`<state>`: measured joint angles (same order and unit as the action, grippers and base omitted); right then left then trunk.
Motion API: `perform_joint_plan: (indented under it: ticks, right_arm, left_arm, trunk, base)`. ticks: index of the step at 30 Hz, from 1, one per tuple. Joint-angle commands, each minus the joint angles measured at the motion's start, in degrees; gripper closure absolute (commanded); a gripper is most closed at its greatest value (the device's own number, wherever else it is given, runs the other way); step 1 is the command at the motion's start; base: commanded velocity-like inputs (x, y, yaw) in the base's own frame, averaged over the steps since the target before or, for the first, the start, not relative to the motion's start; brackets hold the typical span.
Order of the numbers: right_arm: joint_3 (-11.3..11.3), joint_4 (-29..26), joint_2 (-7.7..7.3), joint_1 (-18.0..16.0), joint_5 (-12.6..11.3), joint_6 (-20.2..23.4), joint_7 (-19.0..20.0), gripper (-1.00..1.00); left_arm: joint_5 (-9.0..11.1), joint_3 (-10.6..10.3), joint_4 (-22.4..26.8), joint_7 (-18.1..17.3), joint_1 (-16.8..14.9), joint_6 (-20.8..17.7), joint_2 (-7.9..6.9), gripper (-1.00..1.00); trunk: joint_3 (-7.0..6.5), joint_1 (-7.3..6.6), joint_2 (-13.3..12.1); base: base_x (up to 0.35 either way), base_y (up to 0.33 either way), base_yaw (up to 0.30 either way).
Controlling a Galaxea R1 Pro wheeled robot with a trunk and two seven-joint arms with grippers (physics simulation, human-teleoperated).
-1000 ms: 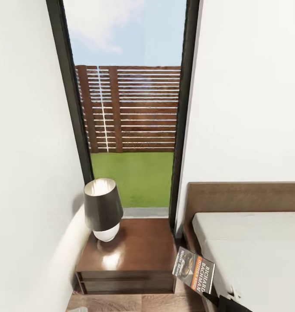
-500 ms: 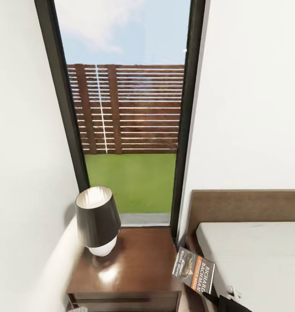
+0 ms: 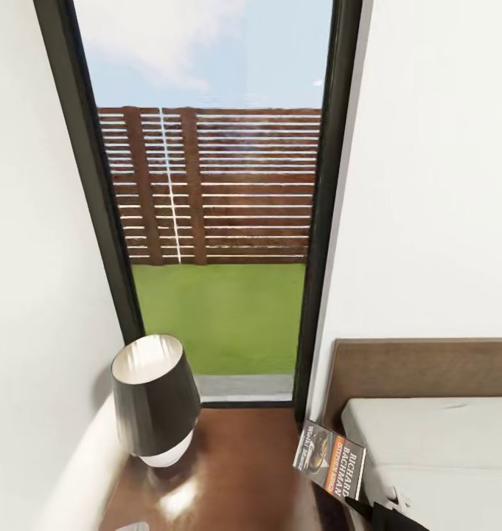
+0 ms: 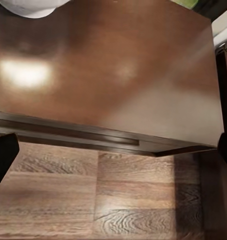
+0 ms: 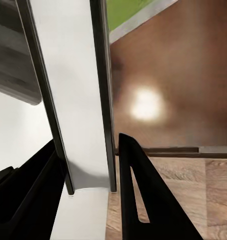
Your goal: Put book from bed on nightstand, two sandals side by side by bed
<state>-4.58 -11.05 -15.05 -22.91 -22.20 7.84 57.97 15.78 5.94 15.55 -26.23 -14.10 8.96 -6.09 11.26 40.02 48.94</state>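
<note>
Your right gripper [image 5: 88, 170] is clamped on the book [image 3: 329, 459], holding it upright just off the nightstand's [image 3: 236, 472] right edge, beside the bed [image 3: 435, 442]. The left gripper [image 4: 113, 165] hangs spread and empty. Book placement and both sandals remain.

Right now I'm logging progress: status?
Right gripper shut on book, held upright over nightstand edge. Left gripper open above nightstand front. Lamp on the top's far-left corner; the rest bare.

Glossy wooden nightstand [image 3: 236, 479] (floor [image 4: 118, 200] matt woodgrain)
</note>
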Motion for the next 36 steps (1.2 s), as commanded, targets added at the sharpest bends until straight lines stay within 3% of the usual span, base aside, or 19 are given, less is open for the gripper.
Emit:
perform_joint_plan:
  ticks: [1, 9, 24, 36]
  right_arm:
    - [-0.61, -0.02, 0.02, -0.04, -0.04, 0.60, 0.21, 1.00]
    - [-0.61, -0.02, 0.02, -0.04, -0.04, 0.60, 0.21, 1.00]
    - [-0.61, -0.02, 0.02, -0.05, -0.04, 0.60, 0.23, 1.00]
    - [-0.61, -0.02, 0.02, -0.03, -0.04, 0.60, 0.30, 1.00]
  left_arm:
    - [0.13, 0.30, -0.08, -0.40, -0.06, 0.00, 0.00, -1.00]
    - [0.13, 0.30, -0.08, -0.40, -0.06, 0.00, -0.03, -1.00]
    - [0.13, 0.30, -0.08, -0.40, -0.06, 0.00, 0.01, -1.00]
    - [0.13, 0.30, -0.08, -0.40, -0.06, 0.00, -0.01, -1.00]
  trunk:
    - [0.08, 0.04, 0.05]
    - [0.08, 0.04, 0.05]
    - [0.08, 0.04, 0.05]
    - [0.08, 0.04, 0.05]
  base:
    - [0.290, 0.000, 0.000]
    - [0.117, 0.000, 0.000]
    - [0.308, 0.000, 0.000]
    - [0.032, 0.000, 0.000]
